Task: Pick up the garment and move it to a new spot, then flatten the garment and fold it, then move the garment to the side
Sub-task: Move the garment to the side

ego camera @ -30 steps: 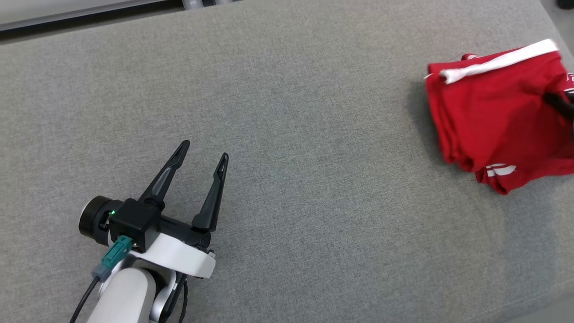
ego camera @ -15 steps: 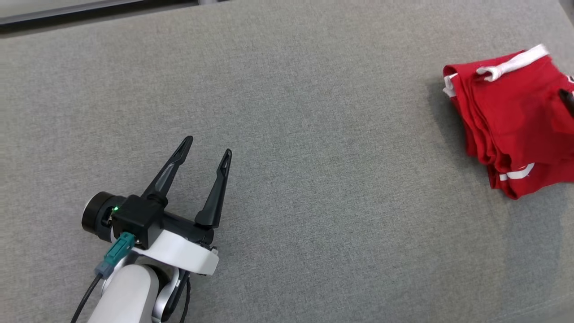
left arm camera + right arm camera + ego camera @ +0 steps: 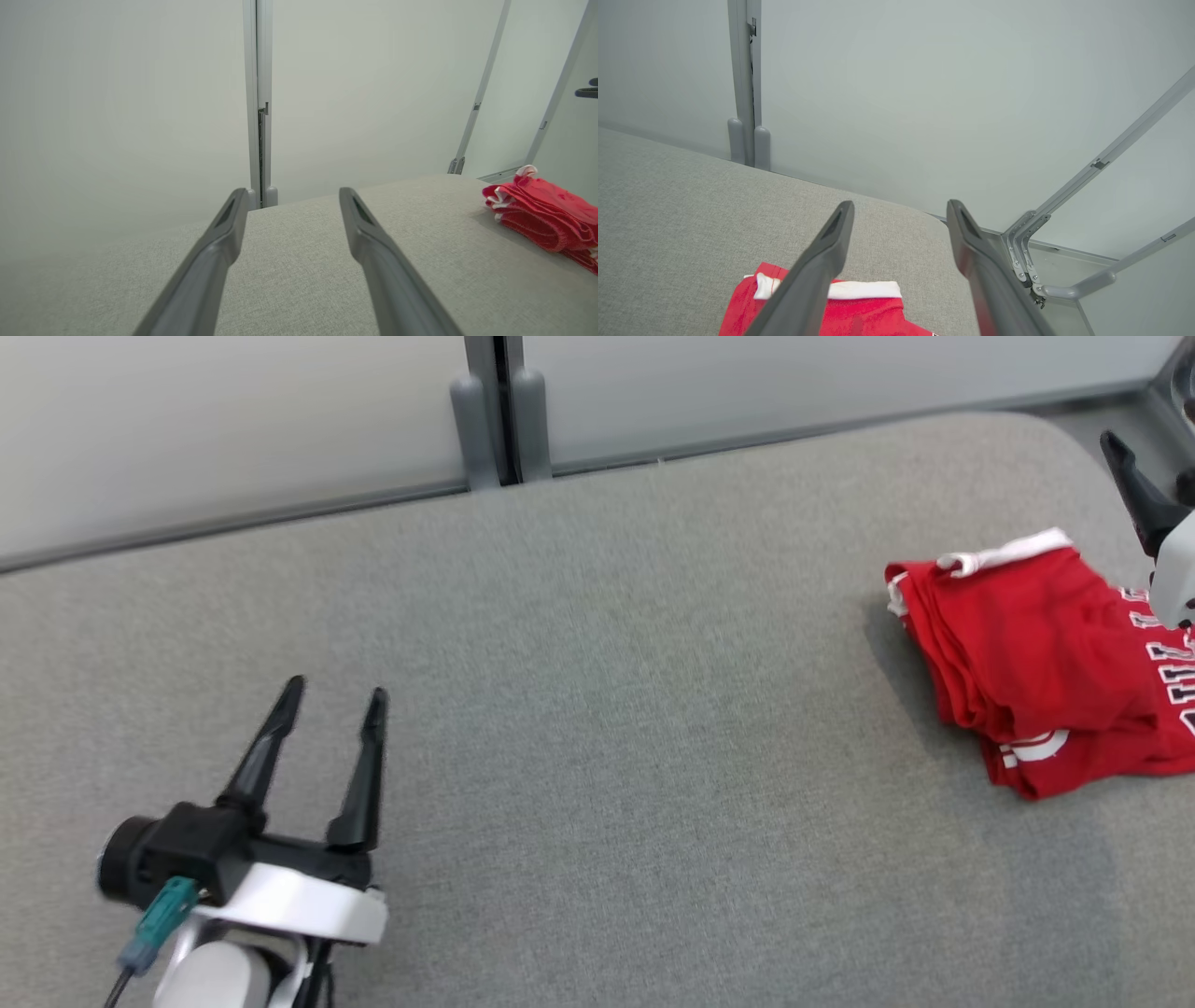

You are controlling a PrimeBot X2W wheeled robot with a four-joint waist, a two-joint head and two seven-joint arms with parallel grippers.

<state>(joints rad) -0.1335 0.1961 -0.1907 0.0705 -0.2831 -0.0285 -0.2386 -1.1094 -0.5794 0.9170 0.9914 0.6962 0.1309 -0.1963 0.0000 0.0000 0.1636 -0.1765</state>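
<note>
Rightward, folded red garment point(image 3: 1018, 653) by the cushion point(image 3: 653, 709) edge — left claw point(image 3: 335, 688), right claw point(image 3: 900, 205) both agape, empty.

A table point(image 3: 653, 709) covered in grey woven fabric, its far right corner rounded, stood just before pale, matte wall panels point(image 3: 233, 420). A grey upright post point(image 3: 495, 401) with two rounded feet marked the seam between panels. At the right, slanted grey metal struts point(image 3: 1111, 158) met at a bracket point(image 3: 1020, 242). The light was soft and even.
</note>
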